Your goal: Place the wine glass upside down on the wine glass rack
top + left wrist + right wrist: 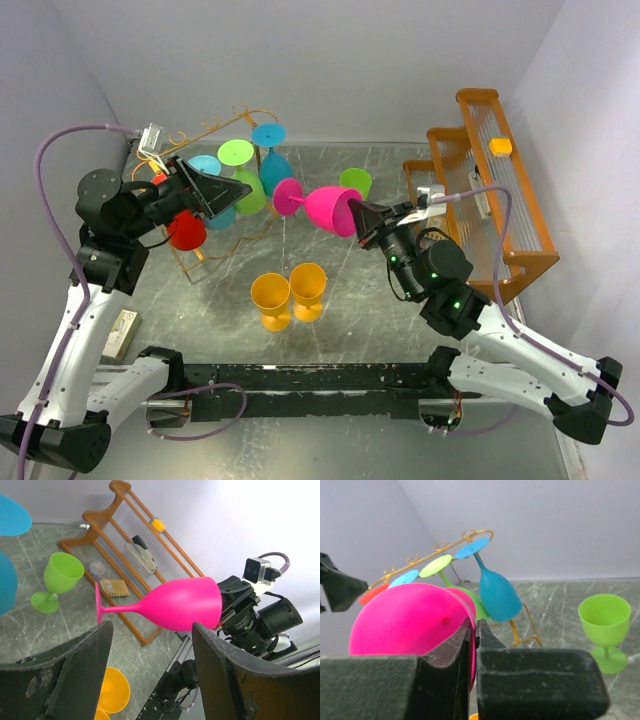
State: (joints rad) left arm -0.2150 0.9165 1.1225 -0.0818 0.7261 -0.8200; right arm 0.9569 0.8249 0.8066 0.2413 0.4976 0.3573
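A pink wine glass [325, 208] lies on its side in the air above the table's middle, its foot [288, 197] pointing left. My right gripper [362, 222] is shut on its rim; in the right wrist view the fingers [474, 630] pinch the thin pink wall [405, 620]. My left gripper [235, 190] is open and empty just left of the foot; in its wrist view [150, 650] the pink glass [170, 602] hangs beyond the spread fingers. The gold wire rack [237, 110] stands at the back left [445, 545], with red, light blue, green and blue glasses hanging upside down.
A wooden slatted rack [490, 190] with a stapler and small items stands at the right. Two orange glasses [290, 295] stand in the near middle. A green glass [355, 182] stands upright behind the pink one. A small box [118, 335] lies at the near left.
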